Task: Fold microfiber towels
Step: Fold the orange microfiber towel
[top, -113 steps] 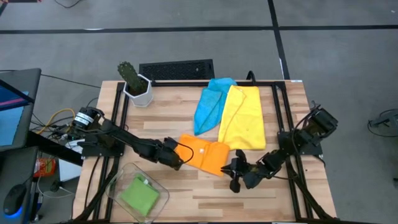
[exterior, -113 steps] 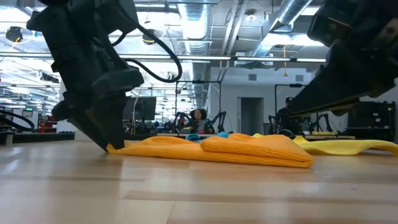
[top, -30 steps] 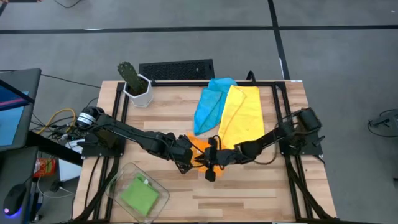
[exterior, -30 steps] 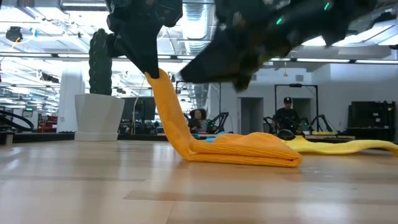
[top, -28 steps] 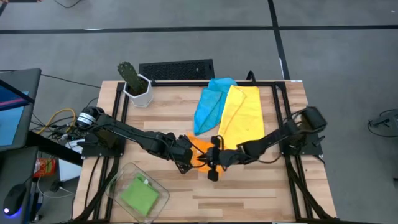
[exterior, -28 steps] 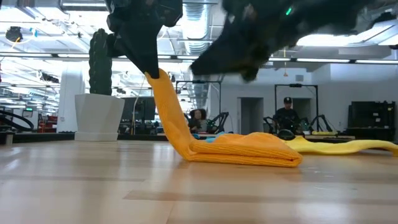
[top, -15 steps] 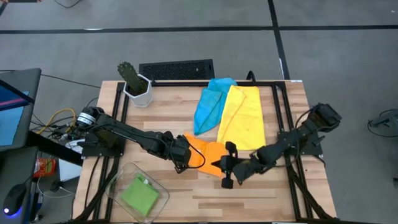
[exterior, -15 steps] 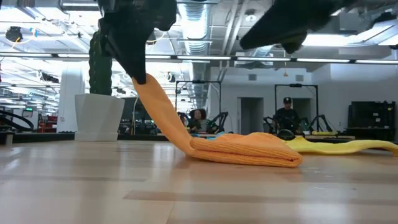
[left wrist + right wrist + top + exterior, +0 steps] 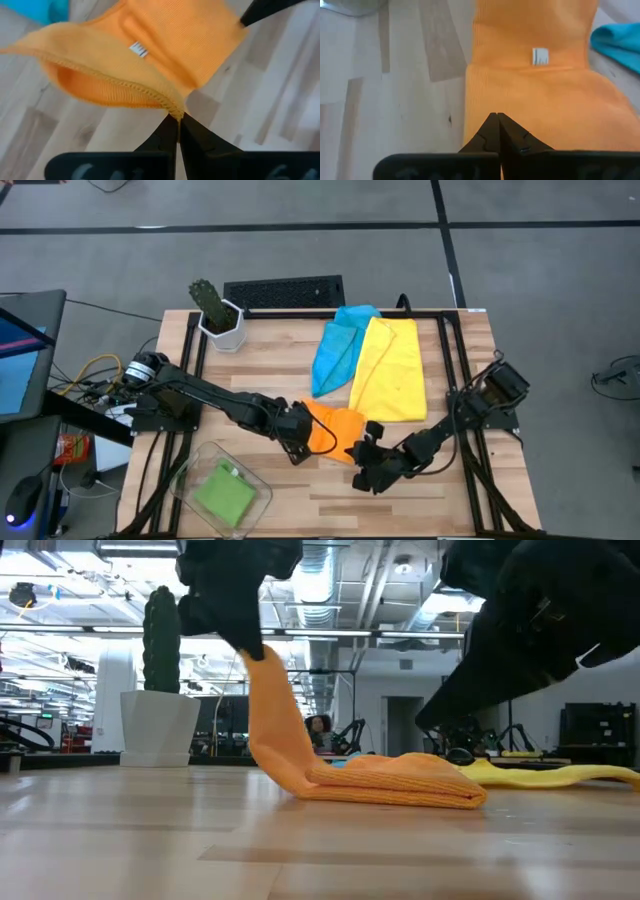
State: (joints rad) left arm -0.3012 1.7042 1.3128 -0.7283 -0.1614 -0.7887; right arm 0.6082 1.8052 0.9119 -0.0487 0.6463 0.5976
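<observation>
Left pincer (image 9: 300,442): clenched on a hemmed edge of the orange towel (image 9: 335,430), holding that edge raised off the worktop (image 9: 400,490).
Right pincer (image 9: 364,461): fingertips pressed together, empty, just beside the orange towel's near edge.
Orange towel: partly folded at the worktop's middle front, rest lying flat, white tag (image 9: 539,56) showing.
Yellow towel (image 9: 391,370): spread flat behind, beside the light blue towel (image 9: 338,348).
Green towel (image 9: 224,492): folded inside a clear bin (image 9: 190,465) at front left.
Cactus (image 9: 210,299): back left corner.
</observation>
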